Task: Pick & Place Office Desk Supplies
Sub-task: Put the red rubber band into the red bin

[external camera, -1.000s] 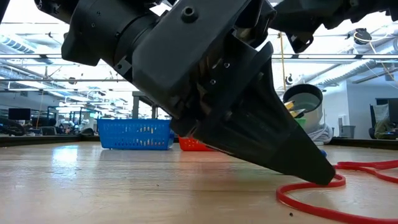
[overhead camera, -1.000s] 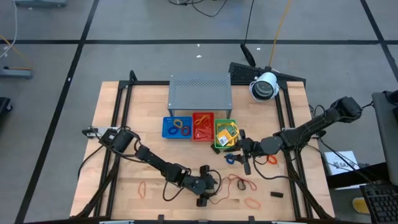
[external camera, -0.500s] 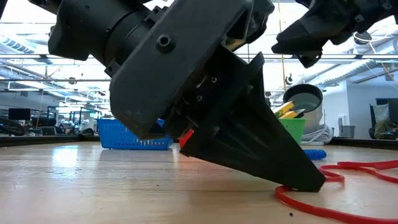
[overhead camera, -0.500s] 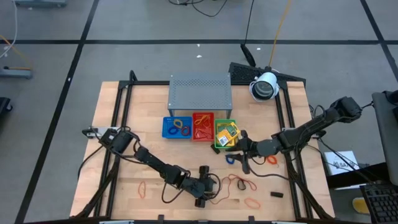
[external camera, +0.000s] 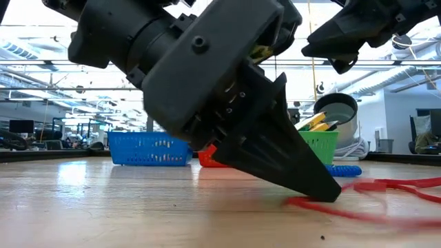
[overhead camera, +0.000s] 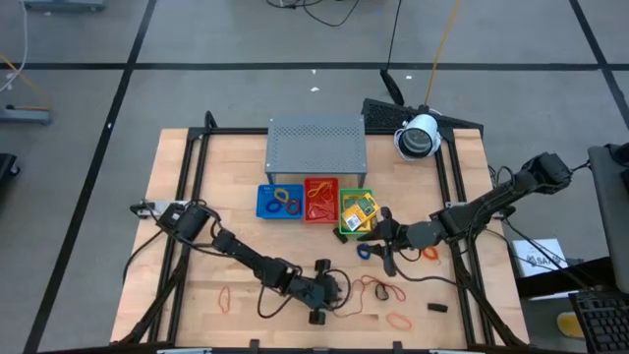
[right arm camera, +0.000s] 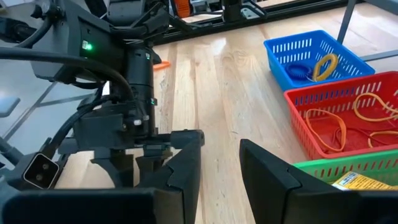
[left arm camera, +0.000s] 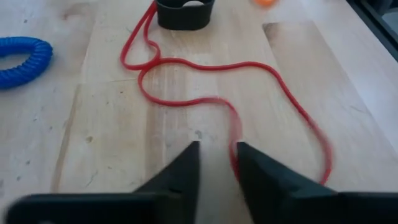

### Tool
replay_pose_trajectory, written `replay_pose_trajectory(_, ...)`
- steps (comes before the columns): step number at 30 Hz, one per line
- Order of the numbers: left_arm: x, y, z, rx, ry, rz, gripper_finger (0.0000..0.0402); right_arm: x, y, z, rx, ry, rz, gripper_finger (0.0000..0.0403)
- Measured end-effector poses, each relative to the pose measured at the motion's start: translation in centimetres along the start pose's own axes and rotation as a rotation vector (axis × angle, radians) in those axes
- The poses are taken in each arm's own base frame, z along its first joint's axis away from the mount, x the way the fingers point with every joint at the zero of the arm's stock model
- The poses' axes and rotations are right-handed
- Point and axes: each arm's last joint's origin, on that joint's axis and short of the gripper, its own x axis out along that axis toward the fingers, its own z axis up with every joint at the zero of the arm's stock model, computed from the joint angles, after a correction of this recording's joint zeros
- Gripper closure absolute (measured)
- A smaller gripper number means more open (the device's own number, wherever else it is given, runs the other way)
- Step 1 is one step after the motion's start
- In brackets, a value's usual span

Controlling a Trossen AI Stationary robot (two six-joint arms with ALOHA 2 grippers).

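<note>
Wooden table (overhead camera: 197,177); no legible writing; left gripper (left arm camera: 217,163) astride red band (left arm camera: 186,65).

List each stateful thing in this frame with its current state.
Left gripper: fingers slightly apart, tips down at the red rubber band, which lies loose on the table.
Right gripper: open, empty, above the table.
Blue tray: holds rings.
Red tray: holds rubber bands.
Green tray: holds yellow packets.

No text, label or number can be read anywhere
</note>
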Motion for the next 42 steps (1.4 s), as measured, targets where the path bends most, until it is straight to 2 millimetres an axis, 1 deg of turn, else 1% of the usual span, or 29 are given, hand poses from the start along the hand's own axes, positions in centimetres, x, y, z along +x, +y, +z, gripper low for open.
replay_pose_trajectory(3, 0.0, -0.1, 0.0, -0.025, 0.000, -0.011, 0.0367, 0.0, 0.0, 0.0, 0.000, 0.000, 0.000, 0.0303)
replay_pose_trajectory(4, 0.0, -0.1, 0.0, -0.023, 0.001, -0.017, 0.0384, 0.0, 0.0, 0.0, 0.000, 0.000, 0.000, 0.0303)
replay_pose_trajectory(5, 0.0, -0.1, 0.0, -0.016, -0.001, -0.019, 0.0391, 0.0, 0.0, 0.0, 0.000, 0.000, 0.000, 0.0303)
replay_pose_trajectory(13, 0.0, -0.4, 1.0, 0.045, -0.112, -0.081, 0.0399, 0.0, 0.0, 0.0, 0.000, 0.000, 0.000, 0.0303)
replay_pose_trajectory(15, -0.2, -0.2, 1.6, 0.054, -0.135, -0.100, 0.0399, 0.0, 0.0, 0.0, 0.000, 0.000, 0.000, 0.0303)
replay_pose_trajectory(18, -1.1, 0.1, 2.6, 0.079, -0.161, -0.106, 0.0399, 0.0, 0.0, 0.1, 0.008, -0.011, 0.004, 0.0303)
replay_pose_trajectory(21, -2.6, 0.8, 4.4, 0.108, -0.219, -0.059, 0.0400, 0.0, 0.1, 0.2, 0.013, -0.023, 0.009, 0.0303)
replay_pose_trajectory(25, -4.4, 1.6, 6.0, 0.144, -0.246, 0.023, 0.0400, 0.0, 0.1, 0.2, 0.013, -0.024, 0.010, 0.0303)
replay_pose_trajectory(28, -6.5, 2.2, 7.4, 0.167, -0.268, 0.063, 0.0400, 0.0, 0.1, 0.2, 0.011, -0.023, 0.010, 0.0303)
replay_pose_trajectory(30, -8.1, 2.6, 8.5, 0.178, -0.287, 0.095, 0.0401, 0.0, 0.1, 0.2, 0.011, -0.024, 0.010, 0.0303)
replay_pose_trajectory(33, -10.4, 3.1, 9.5, 0.207, -0.287, 0.160, 0.0401, 0.0, 0.1, 0.3, 0.011, -0.027, 0.012, 0.0303)
replay_pose_trajectory(37, -14.2, 3.5, 10.7, 0.220, -0.293, 0.256, 0.0401, 0.0, 0.1, 0.3, 0.011, -0.027, 0.012, 0.0303)
replay_pose_trajectory(42, -18.6, 4.3, 11.4, 0.226, -0.269, 0.379, 0.0401, 0.0, 0.1, 0.3, 0.012, -0.030, 0.013, 0.0303)
